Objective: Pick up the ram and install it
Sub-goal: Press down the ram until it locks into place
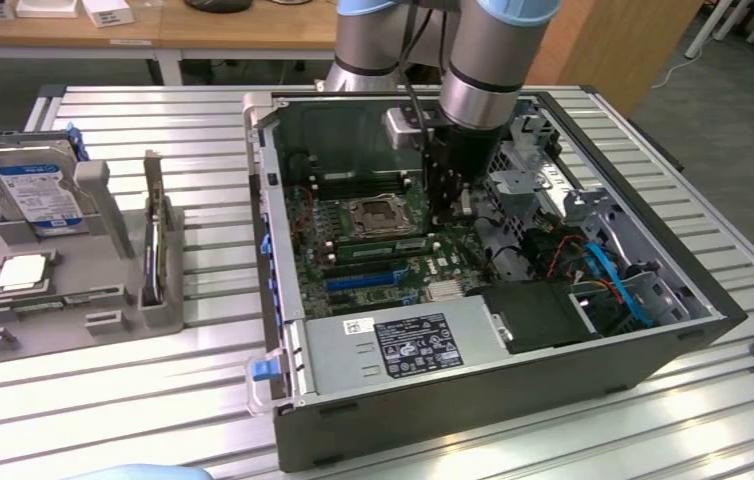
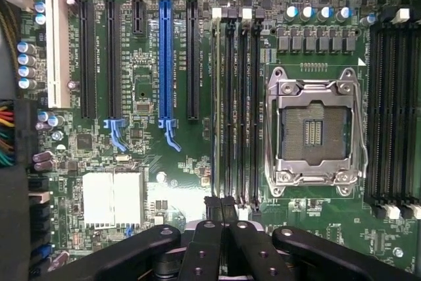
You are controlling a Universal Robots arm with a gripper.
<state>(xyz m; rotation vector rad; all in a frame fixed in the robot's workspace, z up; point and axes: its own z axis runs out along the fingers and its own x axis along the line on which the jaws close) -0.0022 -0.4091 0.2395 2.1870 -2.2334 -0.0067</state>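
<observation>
The ram (image 2: 217, 97) is a thin green stick seen edge-on, sitting in the memory slot farthest from the CPU socket (image 2: 314, 126), on the side nearer the expansion slots. In the exterior view the ram (image 1: 380, 233) shows as a green strip on the motherboard, just nearer the camera than the socket. My gripper (image 2: 221, 207) hangs over the near end of those slots with its dark fingertips (image 2: 212, 207) pressed together and nothing between them. From outside, my gripper (image 1: 461, 207) reaches down inside the open computer case (image 1: 270, 300), to the exterior view's right of the socket.
A grey fixture (image 1: 70, 290) at the exterior view's left holds a silver hard drive (image 1: 37, 190), a square CPU chip (image 1: 24, 272) and a thin dark strip (image 1: 153, 235) on edge. Drive cages and blue cables (image 1: 604, 270) crowd the case's right side. The power supply (image 1: 404, 345) sits in front.
</observation>
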